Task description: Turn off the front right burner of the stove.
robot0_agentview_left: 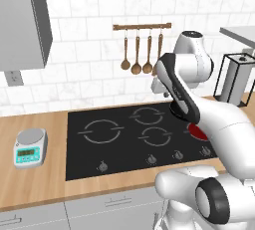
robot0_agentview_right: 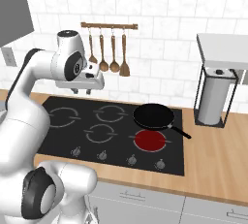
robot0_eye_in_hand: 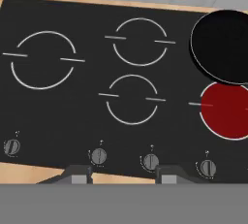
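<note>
Stove [robot0_agentview_right: 63, 136] set into the wooden counter [robot0_agentview_right: 213, 145]; all places below taken from the stove.

Front right burner [robot0_agentview_right: 150, 140] glows solid red at the stove's front right, so it is lit and the task is not yet done. Three other zones are grey rings, unlit.

Pan [robot0_agentview_right: 154, 116] sits on the rear right zone, just behind the red burner, handle pointing off toward the right edge. Nothing seen in it.

Five knobs [robot0_eye_in_hand: 208, 168] run along the stove's front edge. The rightmost, in front of the red disc, is probably the one to turn.

Pincer [robot0_agentview_right: 82, 91] hangs high above the stove's left-centre, aimed down. Likely a survey pose: the hand view takes in all but the rightmost knob. Its fingers [robot0_eye_in_hand: 77, 174] stand apart with nothing between them.

Holder right of the stove carries a paper roll [robot0_agentview_right: 213, 99]. Scale [robot0_agentview_left: 30, 147] left of it.
</note>
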